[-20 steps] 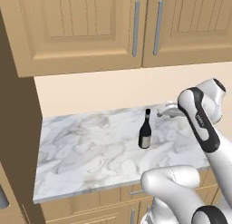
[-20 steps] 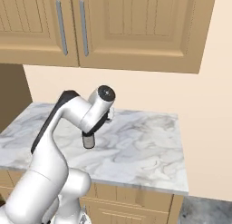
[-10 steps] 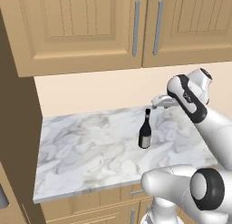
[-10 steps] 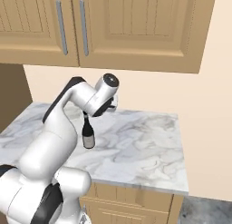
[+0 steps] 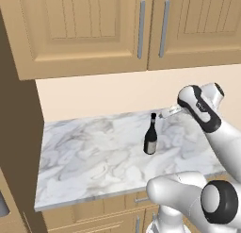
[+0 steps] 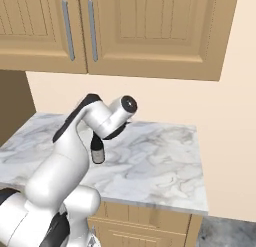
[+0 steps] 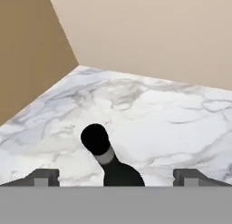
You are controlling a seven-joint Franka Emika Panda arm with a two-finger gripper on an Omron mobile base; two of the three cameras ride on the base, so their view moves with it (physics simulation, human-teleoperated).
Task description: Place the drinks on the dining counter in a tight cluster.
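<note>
Wine bottle (image 5: 150,140) upright mid short marble counter (image 5: 84,156), under cabinets. Gripper (image 7: 116,177) spread wide, empty, tips short of neck. Advice: descend centred, close below cap, lift straight.

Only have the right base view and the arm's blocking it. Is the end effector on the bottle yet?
Observer: No. In the hand view the jaws stand open, and the bottle is still beyond the finger tips, not between them.
Operator: Bottle upright?
Observer: Yes. The left base view shows it standing upright on the marble counter, away from the front edge.
Operator: End effector height?
Observer: In the left base view the end effector is level with the bottle's cap, just to the right of it.
</note>
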